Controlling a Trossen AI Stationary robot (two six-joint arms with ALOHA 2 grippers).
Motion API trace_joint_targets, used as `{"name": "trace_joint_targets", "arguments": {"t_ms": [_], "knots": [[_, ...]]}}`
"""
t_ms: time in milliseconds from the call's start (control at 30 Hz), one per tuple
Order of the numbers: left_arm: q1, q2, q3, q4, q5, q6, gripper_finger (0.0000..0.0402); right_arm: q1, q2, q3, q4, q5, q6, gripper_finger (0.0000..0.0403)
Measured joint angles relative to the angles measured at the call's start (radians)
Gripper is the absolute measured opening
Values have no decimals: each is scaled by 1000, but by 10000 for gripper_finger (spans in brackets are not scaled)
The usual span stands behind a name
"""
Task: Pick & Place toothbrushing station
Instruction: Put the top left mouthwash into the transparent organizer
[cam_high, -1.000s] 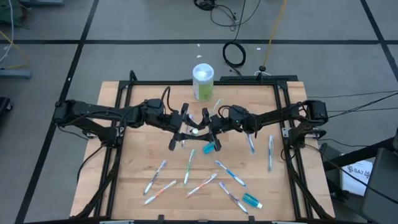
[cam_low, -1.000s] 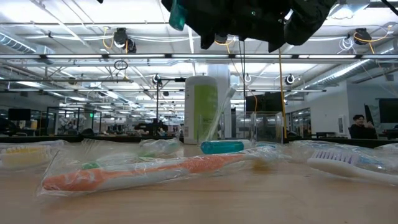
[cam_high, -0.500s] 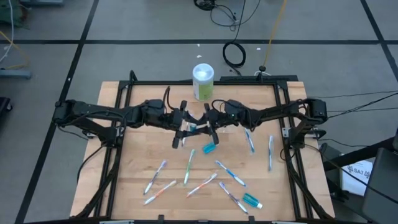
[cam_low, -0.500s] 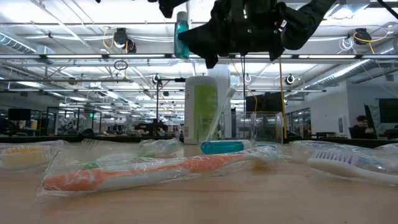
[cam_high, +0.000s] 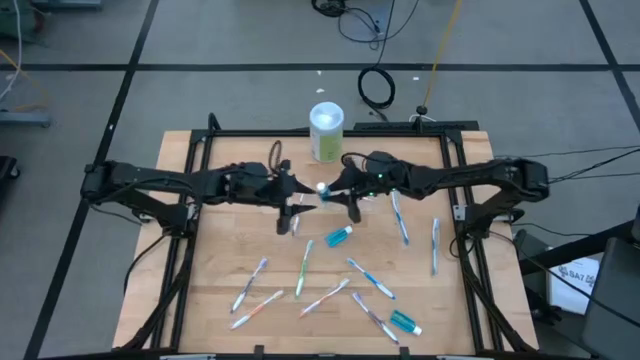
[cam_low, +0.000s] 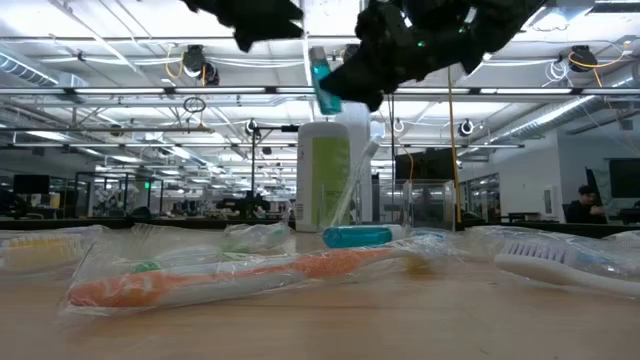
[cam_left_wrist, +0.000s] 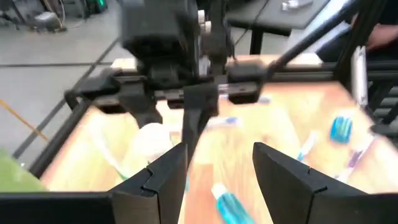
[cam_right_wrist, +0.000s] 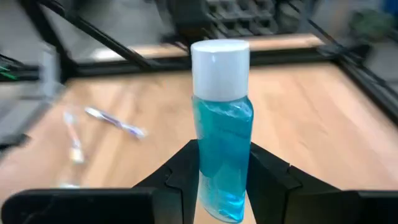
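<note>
Since a second ago, both arms have shifted toward the counter's (cam_high: 200, 300) far half. Right pincer (cam_right_wrist: 222, 186) is clamped on a teal tube (cam_right_wrist: 221, 130), cap up, held above the counter near the tall bottle (cam_high: 326, 131). Left pincer (cam_left_wrist: 214, 171) faces it, fingers apart, holding nothing. Toothbrushes (cam_high: 303, 268) and two more tubes (cam_high: 338, 237) lie scattered nearer the front.

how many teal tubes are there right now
3. One teal tube is held up off the table in the right gripper, one lies mid-table, one near the front right corner. None seems hidden, though the arms could cover something.
</note>
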Motion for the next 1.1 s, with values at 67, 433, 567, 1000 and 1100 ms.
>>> {"name": "trace_joint_targets", "arguments": {"t_ms": [67,433,567,1000,1100], "knots": [[0,-28,8,4,-8,0,191,4,-53,-9,-104,95,-7,102],[-9,-202,3,-173,-184,-6,191,48,-118,-341,227,506,117,102],[-8,-218,2,-181,-247,-5,191,48,-88,-412,328,508,167,102],[-13,-192,-101,-204,-263,-73,191,47,21,-415,415,557,169,102],[-14,-229,-197,-146,-277,-118,191,47,21,-415,409,557,178,102]]}}
